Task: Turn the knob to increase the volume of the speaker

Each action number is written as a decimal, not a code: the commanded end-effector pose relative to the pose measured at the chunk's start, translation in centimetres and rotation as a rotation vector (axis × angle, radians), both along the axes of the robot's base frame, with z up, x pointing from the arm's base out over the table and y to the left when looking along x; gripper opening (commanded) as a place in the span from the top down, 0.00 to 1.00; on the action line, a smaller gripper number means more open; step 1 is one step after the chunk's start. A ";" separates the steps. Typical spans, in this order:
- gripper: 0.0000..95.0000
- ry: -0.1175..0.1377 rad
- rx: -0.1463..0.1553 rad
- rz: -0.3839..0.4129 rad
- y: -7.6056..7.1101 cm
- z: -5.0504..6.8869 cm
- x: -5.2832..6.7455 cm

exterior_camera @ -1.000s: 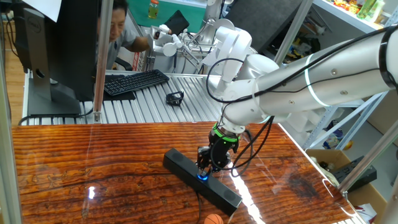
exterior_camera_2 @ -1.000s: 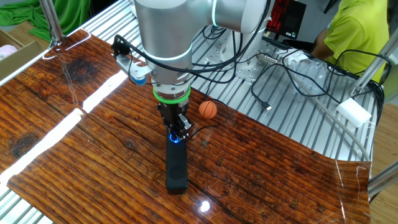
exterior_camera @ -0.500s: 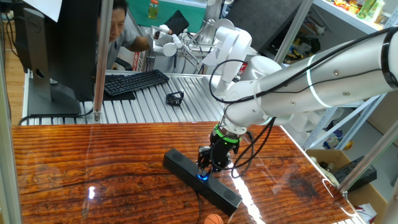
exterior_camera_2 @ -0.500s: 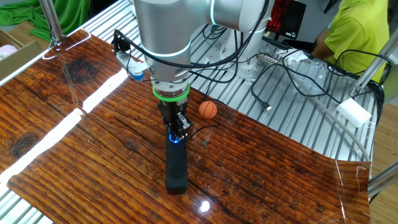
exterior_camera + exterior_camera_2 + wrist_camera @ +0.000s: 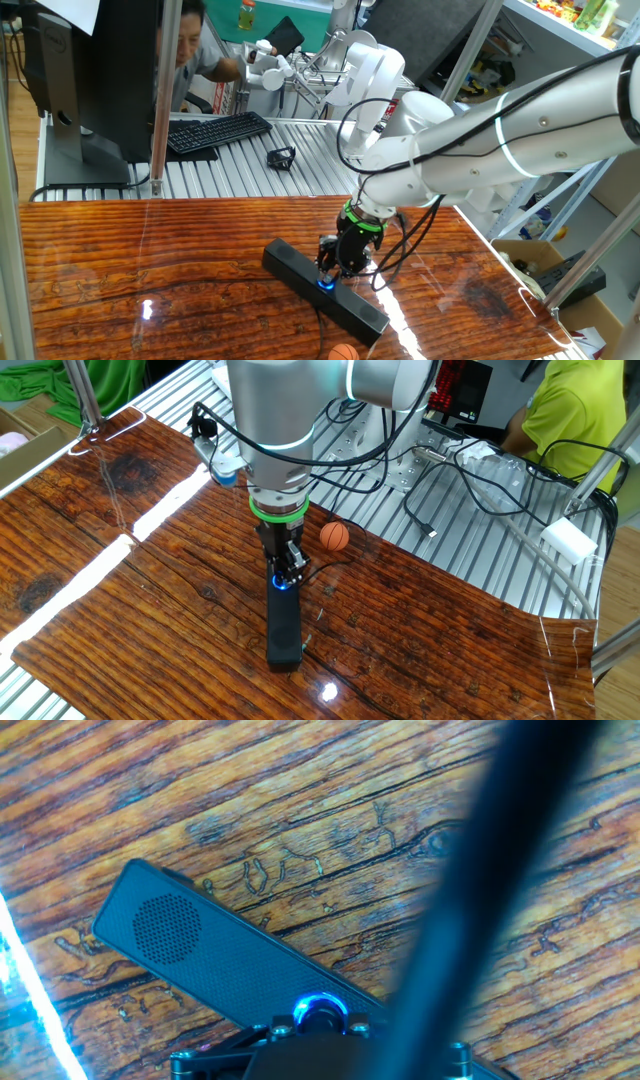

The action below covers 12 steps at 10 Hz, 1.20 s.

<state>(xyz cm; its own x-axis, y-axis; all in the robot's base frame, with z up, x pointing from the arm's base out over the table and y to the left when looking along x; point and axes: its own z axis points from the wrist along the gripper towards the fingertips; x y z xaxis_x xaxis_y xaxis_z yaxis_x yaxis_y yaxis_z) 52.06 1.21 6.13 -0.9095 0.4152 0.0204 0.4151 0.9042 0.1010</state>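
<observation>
1. The speaker point(image 5: 322, 286) lies flat on the wooden worktop point(image 5: 150, 270), a long slim black bar set at a slant in one fixed view, its far end to the left and its near end to the right.
2. In the other fixed view the speaker point(image 5: 283, 622) runs almost straight toward the near edge of the worktop point(image 5: 120, 600).
3. The knob point(image 5: 325, 282) sits at the middle of the speaker's top face and shows as a small blue-lit ring.
4. The gripper point(image 5: 335, 265) points straight down onto the knob, its black fingers close together around the blue glow.
5. From the other fixed view the gripper point(image 5: 285, 572) stands upright over the knob point(image 5: 281, 583), below a green ring on the wrist of the arm point(image 5: 280, 420).
6. In the hand view the knob point(image 5: 320, 1009) glows at the bottom edge, just above the dark body of the gripper point(image 5: 330, 1035), and the jaws look drawn in narrow against it, though the contact itself is partly hidden.
7. The speaker point(image 5: 210, 960) in the hand view shows a round perforated grille near its left end.
8. A dark blurred band, too unclear to identify, crosses the right side of the hand view.
9. A small orange ball point(image 5: 334, 536) rests on the worktop just right of the arm in the other fixed view, apart from the speaker.
10. In one fixed view the ball point(image 5: 343, 352) lies at the near edge, close to the speaker's near end.
11. A black keyboard point(image 5: 217, 131) lies far behind on a metal bench, beside a seated person point(image 5: 190, 50).
</observation>
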 end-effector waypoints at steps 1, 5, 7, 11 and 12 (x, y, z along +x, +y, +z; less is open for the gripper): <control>1.00 0.005 -0.002 -0.005 -0.1 -0.1 0.0; 1.00 0.010 -0.014 -0.012 -0.1 -0.1 0.0; 1.00 0.013 -0.026 -0.018 -0.1 -0.1 0.0; 1.00 0.021 -0.045 -0.022 -0.1 -0.1 0.0; 1.00 0.021 -0.047 -0.025 -0.1 -0.1 0.0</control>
